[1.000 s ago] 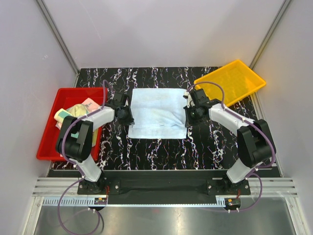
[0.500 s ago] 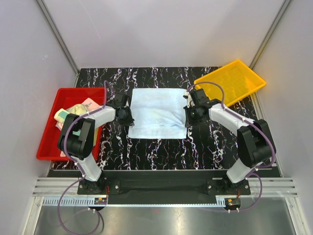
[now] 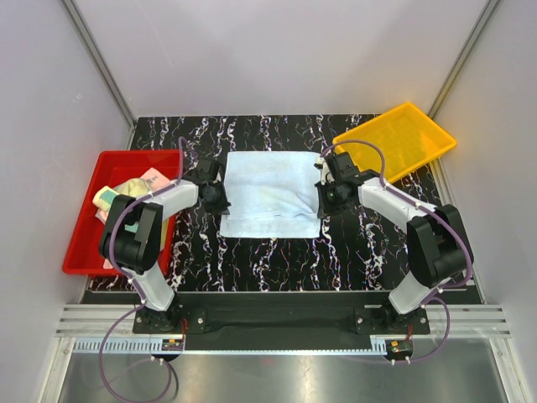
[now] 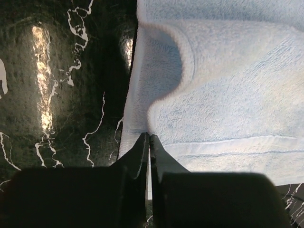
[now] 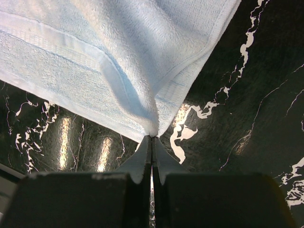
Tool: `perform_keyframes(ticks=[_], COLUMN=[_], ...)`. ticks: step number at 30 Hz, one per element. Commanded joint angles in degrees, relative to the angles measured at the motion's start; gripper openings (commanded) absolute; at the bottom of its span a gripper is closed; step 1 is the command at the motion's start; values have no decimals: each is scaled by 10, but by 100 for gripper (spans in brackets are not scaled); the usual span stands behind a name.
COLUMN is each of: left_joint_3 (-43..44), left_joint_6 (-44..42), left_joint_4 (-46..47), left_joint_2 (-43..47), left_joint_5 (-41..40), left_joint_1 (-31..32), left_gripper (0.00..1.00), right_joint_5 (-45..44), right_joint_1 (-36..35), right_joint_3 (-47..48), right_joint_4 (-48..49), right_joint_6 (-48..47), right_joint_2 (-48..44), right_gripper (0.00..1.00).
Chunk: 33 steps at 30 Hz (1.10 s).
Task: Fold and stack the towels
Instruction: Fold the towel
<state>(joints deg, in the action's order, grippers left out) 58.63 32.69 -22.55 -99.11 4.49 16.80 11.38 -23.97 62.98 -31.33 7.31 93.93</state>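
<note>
L claw (image 4: pixel 149 138), R claw (image 5: pixel 152 138): both pinching 1 blue towel (image 3: pixel 273 191).

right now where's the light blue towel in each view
top external: light blue towel lies mid-table, between the left gripper and right gripper.
left wrist: the towel fills the upper right, its edge pinched in the shut left gripper.
right wrist: the towel fills the upper left, its corner pinched in the shut right gripper.
shared landmark: black marble table with white veins, in all three.
</note>
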Motion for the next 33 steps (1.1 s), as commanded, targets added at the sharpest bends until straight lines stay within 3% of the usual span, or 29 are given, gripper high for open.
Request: perform_keyframes(ticks=[1, 11, 14, 22, 26, 28, 33], left_joint_3=[34, 125, 99, -4, -12, -14, -18], left_joint_6=[6, -12, -27, -33, -36, -38, -39], left_joint_4=[-20, -171, -192, -135, -123, -122, -122], left_joint_2=[17, 47, 64, 51, 43, 40, 30], left_joint_5=[-10, -31, -22, 24, 26, 26, 15], left_joint_1=[-3, -3, -3, -3, -2, -2, -2], left_gripper=[0, 0, 0, 0, 0, 0, 0], right_joint_5=[-15, -101, -93, -41, -17, -15, -19], right_joint_1=[-2, -2, -2, -12, -13, -13, -12], right_joint_3=[21, 136, 106, 8, -3, 0, 32], right_joint_4=[3, -46, -50, -10, -5, -9, -35], right_joint_6=[-3, -41, -33, 21, 29, 47, 103], right_joint_2=[-5, 39, 27, 5, -5, -13, -30], right_gripper=[0, 0, 0, 0, 13, 26, 32])
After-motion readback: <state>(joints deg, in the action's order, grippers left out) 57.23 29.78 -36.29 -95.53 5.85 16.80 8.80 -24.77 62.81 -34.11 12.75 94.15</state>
